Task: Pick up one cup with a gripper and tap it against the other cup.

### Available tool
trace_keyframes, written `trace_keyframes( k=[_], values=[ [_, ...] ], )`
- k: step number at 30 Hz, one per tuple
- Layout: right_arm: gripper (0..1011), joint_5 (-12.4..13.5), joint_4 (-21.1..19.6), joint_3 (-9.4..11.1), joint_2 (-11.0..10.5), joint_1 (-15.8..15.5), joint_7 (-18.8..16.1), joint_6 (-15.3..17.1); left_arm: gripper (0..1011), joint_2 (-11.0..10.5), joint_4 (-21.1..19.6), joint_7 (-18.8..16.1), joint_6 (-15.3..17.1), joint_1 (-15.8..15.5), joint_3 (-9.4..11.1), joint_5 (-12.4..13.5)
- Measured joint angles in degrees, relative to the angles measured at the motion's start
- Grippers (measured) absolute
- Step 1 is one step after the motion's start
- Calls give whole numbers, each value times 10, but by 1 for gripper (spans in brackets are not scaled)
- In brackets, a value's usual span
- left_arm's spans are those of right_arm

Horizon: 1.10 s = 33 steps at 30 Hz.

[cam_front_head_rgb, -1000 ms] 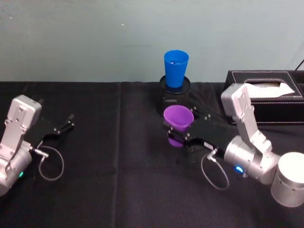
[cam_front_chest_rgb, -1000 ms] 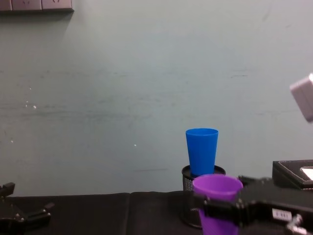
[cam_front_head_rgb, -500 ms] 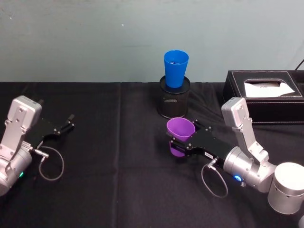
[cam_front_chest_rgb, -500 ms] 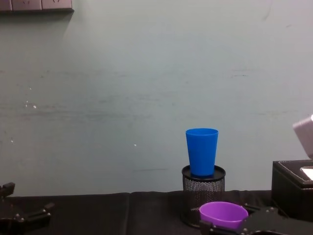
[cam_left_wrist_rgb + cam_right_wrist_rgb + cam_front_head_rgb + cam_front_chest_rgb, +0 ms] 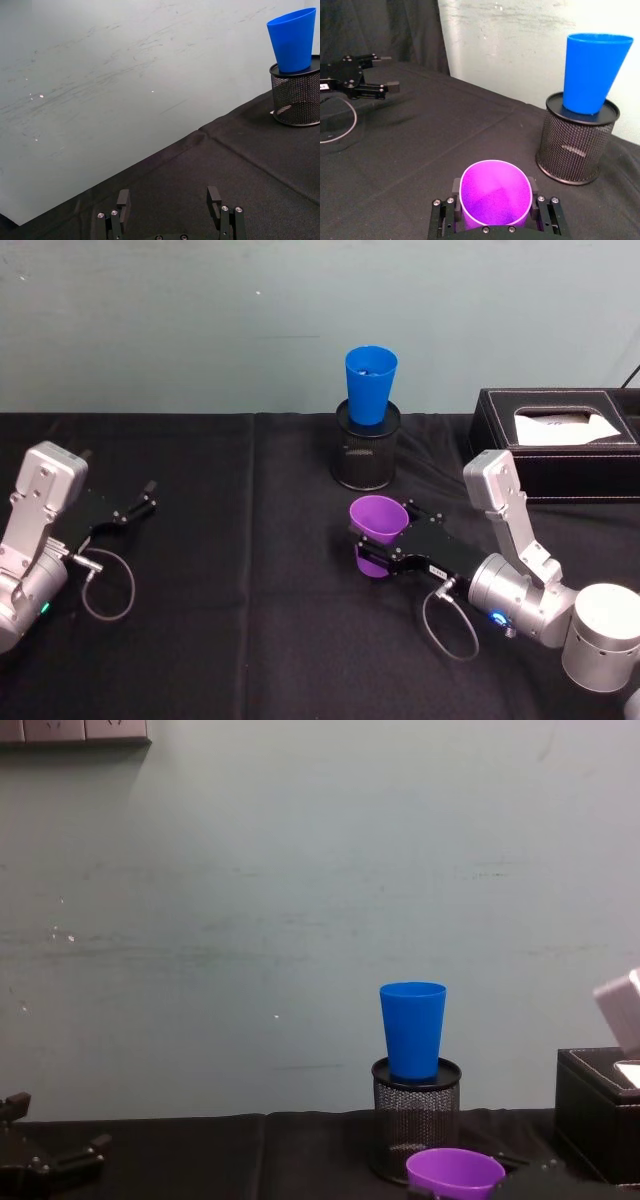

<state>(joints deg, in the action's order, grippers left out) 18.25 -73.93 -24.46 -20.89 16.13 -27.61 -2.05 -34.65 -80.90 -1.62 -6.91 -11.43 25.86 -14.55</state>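
Black table (image 5: 250, 640): purple cup (image 5: 377, 517) (seemingly) lower.

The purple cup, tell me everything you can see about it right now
The purple cup is a plain, smooth, tapered tumbler that looks like plastic, upright with its open mouth up and nothing visible inside. The right gripper clamps its lower body, one finger on each side. It sits in front of the black mesh pot that carries the blue cup, lower than and apart from both.
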Motion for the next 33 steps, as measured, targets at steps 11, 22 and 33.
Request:
trace_keyframes(
  k=[11, 22, 33],
  values=[
    [990, 13, -3, 9, 4, -3, -1, 8, 1000, 0, 0, 0, 0, 0, 0, 0],
    [1004, 80, -38, 44, 1, -26, -35, -47, 1000, 0, 0, 0, 0, 0, 0, 0],
    [1004, -14, -112, 101, 13, -85, 179, -16, 1000, 0, 0, 0, 0, 0, 0, 0]
  ],
)
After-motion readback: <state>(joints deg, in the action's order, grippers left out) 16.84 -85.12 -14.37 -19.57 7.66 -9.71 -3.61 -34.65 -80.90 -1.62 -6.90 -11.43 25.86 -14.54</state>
